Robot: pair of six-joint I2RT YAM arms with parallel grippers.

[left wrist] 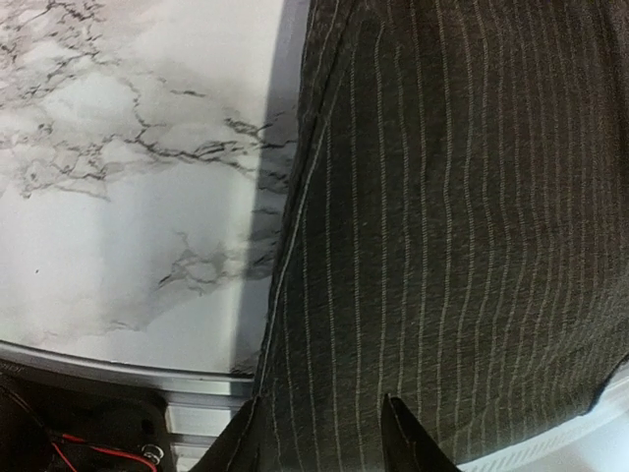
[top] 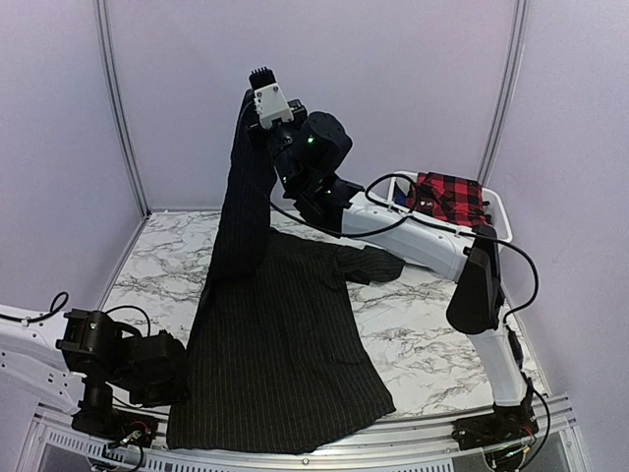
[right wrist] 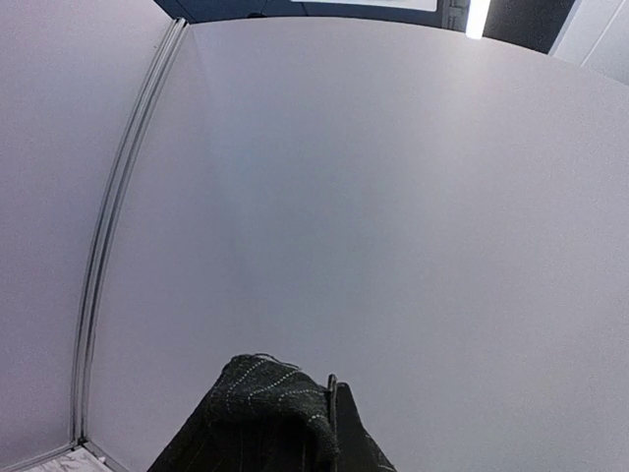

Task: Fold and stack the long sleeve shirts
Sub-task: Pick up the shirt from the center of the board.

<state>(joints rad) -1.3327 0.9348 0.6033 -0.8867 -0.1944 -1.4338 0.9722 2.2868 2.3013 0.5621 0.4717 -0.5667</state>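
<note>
Top external: plaid shirt (top: 447,197) in white basket (top: 501,214); pinstriped shirt (top: 280,354) across marble table (top: 423,344)

Bright even light, soft shadows, fisheye edges

Marble table (top: 423,344) carries the pinstripe shirt (top: 285,364) spread across its middle, with a white basket (top: 501,211) at the far-right corner.

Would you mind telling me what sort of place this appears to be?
Likely a robot lab booth: plain pale wall panels enclose a marble-look table, and a mounted arm holds up a pinstriped shirt.
</note>
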